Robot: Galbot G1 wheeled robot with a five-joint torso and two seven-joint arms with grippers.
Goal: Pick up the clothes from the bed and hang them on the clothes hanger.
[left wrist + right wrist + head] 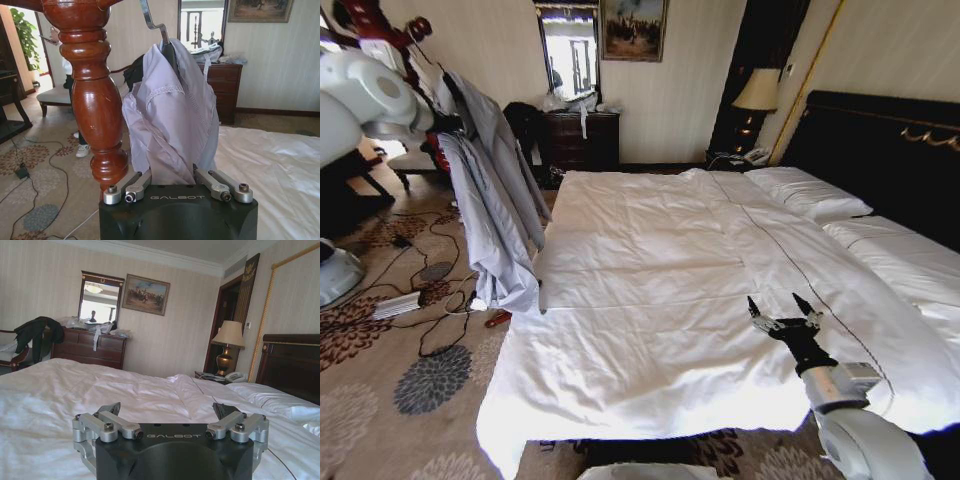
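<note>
Grey-blue thin cloth hangs straight in front of my left claw (177,186): the shirt (495,200) is already off the bed (650,300) and draped over the black hanger (169,52), whose silver hook (150,20) rises beside the red wooden coat stand (95,95). From that stand, the shirt hangs just beside the post, on the bed's side, its long axis running straight down toward the carpet. My left claw sits at the shirt's lower folds, fingers to either side of the cloth, which dips down between them; whether they pinch it I cannot tell. That arm is plainly the nearer one. My right claw (785,315) is well apart from the stand, hovering over the white sheets toward the pillow end of the bed, fingers spread wide and holding nothing.

By my count: one shirt, one hanger, one coat stand, one bed, two claws. I judge the task nearly finished.
</note>
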